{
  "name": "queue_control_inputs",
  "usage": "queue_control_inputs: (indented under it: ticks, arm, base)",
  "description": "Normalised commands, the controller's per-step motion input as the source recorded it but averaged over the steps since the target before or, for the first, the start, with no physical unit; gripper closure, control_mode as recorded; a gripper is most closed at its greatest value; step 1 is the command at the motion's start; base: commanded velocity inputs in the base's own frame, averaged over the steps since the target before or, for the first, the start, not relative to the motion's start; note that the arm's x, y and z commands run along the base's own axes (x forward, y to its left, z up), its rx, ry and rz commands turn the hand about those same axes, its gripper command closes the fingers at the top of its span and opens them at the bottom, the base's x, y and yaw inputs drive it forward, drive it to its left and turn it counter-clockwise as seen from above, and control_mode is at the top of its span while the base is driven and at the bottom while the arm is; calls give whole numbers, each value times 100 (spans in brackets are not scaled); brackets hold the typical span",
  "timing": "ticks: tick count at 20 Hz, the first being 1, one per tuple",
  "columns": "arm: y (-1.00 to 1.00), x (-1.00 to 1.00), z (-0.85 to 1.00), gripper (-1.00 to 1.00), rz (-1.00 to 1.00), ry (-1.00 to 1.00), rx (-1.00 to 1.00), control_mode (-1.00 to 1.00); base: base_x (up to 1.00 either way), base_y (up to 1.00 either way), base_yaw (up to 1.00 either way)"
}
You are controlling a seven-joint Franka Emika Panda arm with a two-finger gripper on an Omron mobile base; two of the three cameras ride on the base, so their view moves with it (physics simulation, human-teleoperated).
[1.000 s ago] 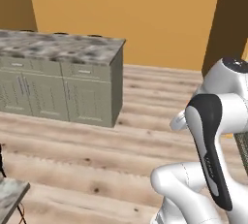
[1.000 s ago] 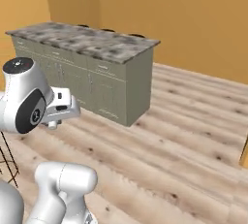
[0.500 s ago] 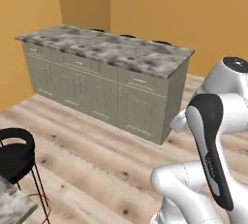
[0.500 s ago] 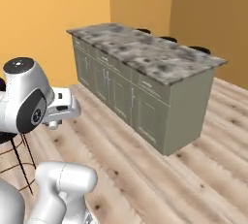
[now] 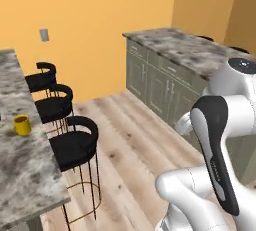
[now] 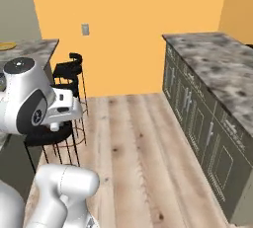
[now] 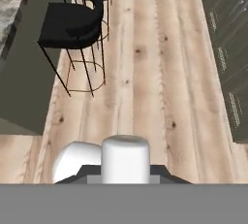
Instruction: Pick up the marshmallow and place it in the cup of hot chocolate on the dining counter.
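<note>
The cup of hot chocolate (image 5: 21,124), a small yellow mug, stands on the dining counter (image 5: 25,170) at the left of the left base view. The same marbled counter (image 6: 30,49) appears at the far left in the right base view, and one corner of it (image 7: 10,9) shows in the hand view. The marshmallow is out of view. My arm is folded close over the base. The white hand (image 6: 66,107) is tucked by the arm, with the gripper's fingers in view, far from the mug.
Three black stools (image 5: 75,142) line the dining counter's near side. A yellow-rimmed plate (image 6: 6,46) lies on that counter. A marbled counter with drawers (image 5: 180,70) runs along the right. Bare wood floor (image 6: 133,143) lies between the two counters.
The whole picture has swung as the base turned. The dining counter, stools and mug have come into view at the left, and the drawer counter has slid to the right.
</note>
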Motion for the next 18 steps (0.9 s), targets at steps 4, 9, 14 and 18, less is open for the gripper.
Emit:
queue_control_inputs:
  ticks: [4, 9, 14, 18]
  arm:
    - [0, 0, 0, 100, 0, 0, 0, 100]
    - [0, 0, 0, 100, 0, 0, 0, 100]
    - [0, 0, 0, 100, 0, 0, 0, 100]
    - [0, 0, 0, 100, 0, 0, 0, 100]
  base:
    - [39, -47, 79]
    - [23, -100, 60]
    - [48, -81, 59]
    - [100, -21, 55]
